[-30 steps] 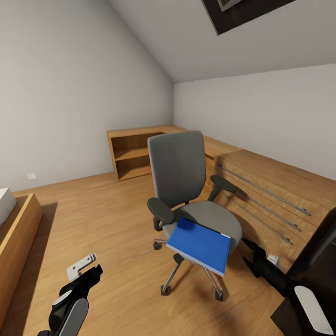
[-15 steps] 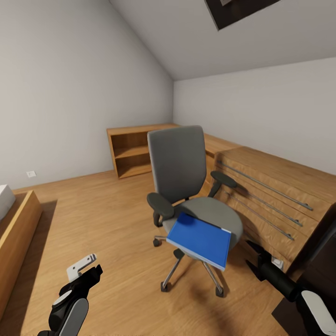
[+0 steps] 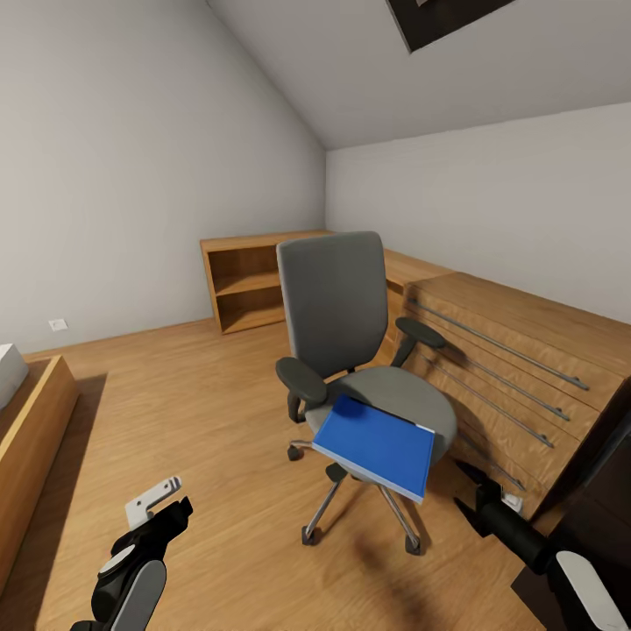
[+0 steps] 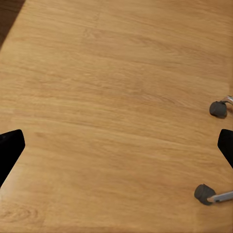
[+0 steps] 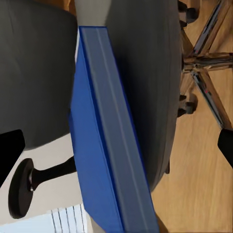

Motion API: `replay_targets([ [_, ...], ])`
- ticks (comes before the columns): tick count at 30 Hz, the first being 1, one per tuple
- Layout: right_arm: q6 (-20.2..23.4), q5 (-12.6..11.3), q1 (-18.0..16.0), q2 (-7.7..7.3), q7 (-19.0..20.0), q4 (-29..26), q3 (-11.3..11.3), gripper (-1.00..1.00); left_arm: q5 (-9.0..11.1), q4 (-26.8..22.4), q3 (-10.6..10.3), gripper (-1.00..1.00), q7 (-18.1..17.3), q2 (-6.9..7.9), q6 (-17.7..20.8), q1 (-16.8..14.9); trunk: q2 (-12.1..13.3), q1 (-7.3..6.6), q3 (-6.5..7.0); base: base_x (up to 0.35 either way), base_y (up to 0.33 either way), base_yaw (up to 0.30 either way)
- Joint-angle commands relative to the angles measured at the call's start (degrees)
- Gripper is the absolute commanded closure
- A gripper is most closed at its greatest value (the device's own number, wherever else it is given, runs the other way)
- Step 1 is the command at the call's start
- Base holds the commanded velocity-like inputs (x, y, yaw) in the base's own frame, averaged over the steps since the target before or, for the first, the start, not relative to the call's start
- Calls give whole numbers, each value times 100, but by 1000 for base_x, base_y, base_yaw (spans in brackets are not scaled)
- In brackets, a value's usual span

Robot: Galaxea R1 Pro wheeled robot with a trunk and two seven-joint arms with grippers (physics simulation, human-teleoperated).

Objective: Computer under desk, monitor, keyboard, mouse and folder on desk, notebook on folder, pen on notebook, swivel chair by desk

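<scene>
A: Where is the folder from the right gripper?

B: Just ahead of it and a little toward the left arm's side, lying flat on the seat of the swivel chair, one corner overhanging the seat's front edge. In the right wrist view the folder sits straight between the fingertips, seen edge-on against the grey seat, and nothing is in their grasp.

A: How wide are those jaws?

B: Spread far apart; the tips sit at opposite borders of that view, clear of the folder.

A: And the left gripper?

B: It hangs low over the wooden floor, well apart from the chair. Its wrist view has the dark tips at either border, wide apart and empty, with two chair casters off to one side.

A: Any storage furniture about?

B: A light wooden drawer chest with long metal handles stands just beyond the right gripper, drawers closed. Farther behind the chair, a low open shelf unit shows bare shelves.
</scene>
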Motion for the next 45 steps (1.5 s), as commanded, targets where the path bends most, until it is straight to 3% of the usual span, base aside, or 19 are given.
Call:
replay_targets([
  [1,33,10,-6,15,16,9,34,-100,39,-5,-12,-100,49,6,15,-4,-2,-1,-5,0,0,0],
  [15,29,8,-8,58,6,55,349,-100,45,-2,-12,-100,47,4,16,-4,-2,-1,-5,0,0,0],
  [23,32,19,-133,145,6,652,497,-100,41,-2,-12,-100,47,6,16,-4,-2,-1,-5,0,0,0],
  [29,32,21,-139,152,6,668,526,-100,44,-2,-12,-100,48,5,16,-4,-2,-1,-5,0,0,0],
  [38,32,21,-148,157,9,646,842,-100,45,-2,-12,-100,45,6,17,-4,-2,-1,-5,0,0,0],
  [45,40,21,-149,162,22,622,920,-100,45,-2,-12,-100,41,5,16,-4,-2,-1,-5,0,0,0],
])
